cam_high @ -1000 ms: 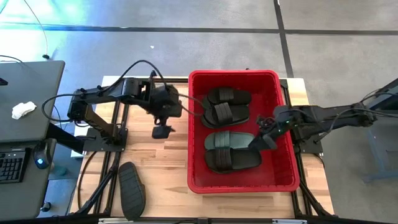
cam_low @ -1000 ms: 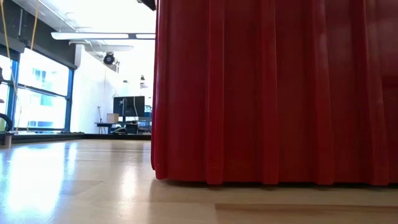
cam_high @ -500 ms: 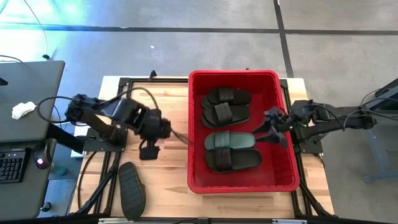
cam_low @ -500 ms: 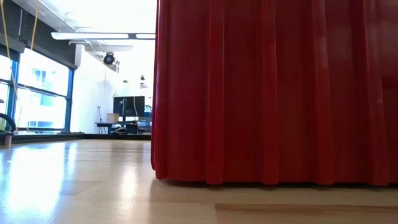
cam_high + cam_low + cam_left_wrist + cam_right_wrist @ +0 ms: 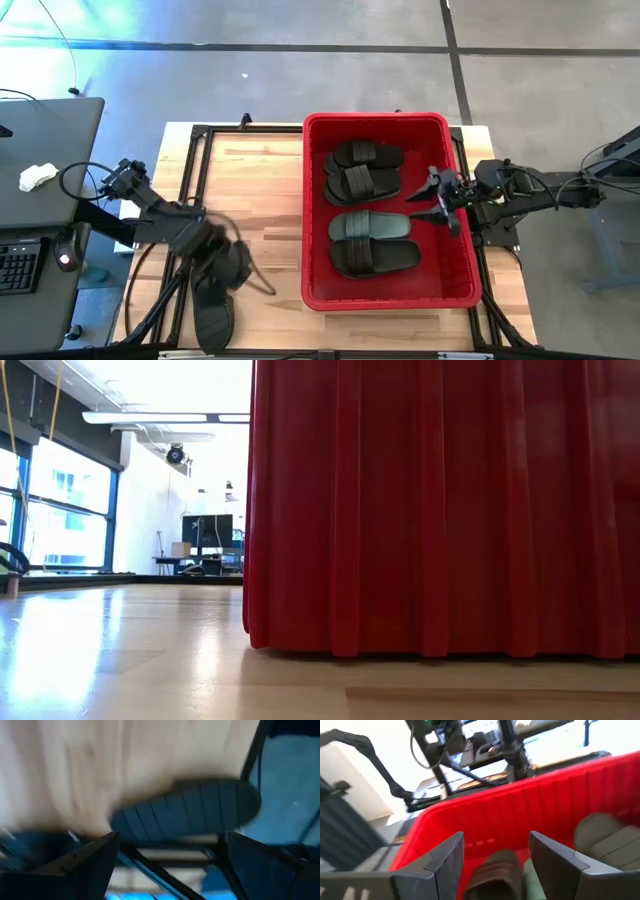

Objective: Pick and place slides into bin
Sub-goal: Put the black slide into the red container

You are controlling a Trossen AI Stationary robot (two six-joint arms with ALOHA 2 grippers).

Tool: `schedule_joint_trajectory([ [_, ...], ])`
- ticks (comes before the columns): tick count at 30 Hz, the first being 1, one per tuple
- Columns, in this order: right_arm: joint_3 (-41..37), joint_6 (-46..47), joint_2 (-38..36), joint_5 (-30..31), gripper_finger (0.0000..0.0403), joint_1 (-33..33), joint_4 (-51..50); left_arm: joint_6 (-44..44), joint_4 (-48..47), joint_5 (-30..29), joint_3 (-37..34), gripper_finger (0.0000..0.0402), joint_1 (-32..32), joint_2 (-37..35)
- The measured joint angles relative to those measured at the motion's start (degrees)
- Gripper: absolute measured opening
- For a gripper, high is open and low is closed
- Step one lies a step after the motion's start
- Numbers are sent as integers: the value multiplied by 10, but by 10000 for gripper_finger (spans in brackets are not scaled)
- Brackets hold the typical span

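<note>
One dark slide [image 5: 212,312] lies at the table's near left; its ribbed underside shows in the left wrist view [image 5: 185,812]. My left gripper [image 5: 230,272] is open high above the slide's far end, touching nothing; its fingers stand wide apart in the left wrist view [image 5: 170,860]. The red bin [image 5: 455,285] holds several slides, black ones and a green one [image 5: 370,226]. My right gripper [image 5: 435,197] is open and empty over the bin's right side, and it also shows in the right wrist view [image 5: 495,857].
The bin's red wall [image 5: 440,510] fills most of the low view. The arms' black frames [image 5: 190,180] run along the table's left and right sides. Bare wood [image 5: 255,190] lies between the left frame and the bin. A desk [image 5: 40,180] stands left of the table.
My left gripper has swung from beside the bin's left rim toward the table's near left, to high over the slide lying there. My right gripper has drawn back from over the green slide toward the bin's right rim and a little toward the far edge.
</note>
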Motion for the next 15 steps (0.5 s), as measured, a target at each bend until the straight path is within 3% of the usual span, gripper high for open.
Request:
schedule_joint_trajectory([
  [3,0,-35,0,26,213,0,15,-119,6,50,-25,353,-49,0],
  [6,0,-65,0,54,213,0,27,-237,68,57,-33,353,-99,5],
  [12,0,-108,1,104,213,0,31,-368,201,-63,-33,353,-184,33],
  [15,0,-121,1,111,213,0,32,-412,229,-77,-33,353,-208,64],
])
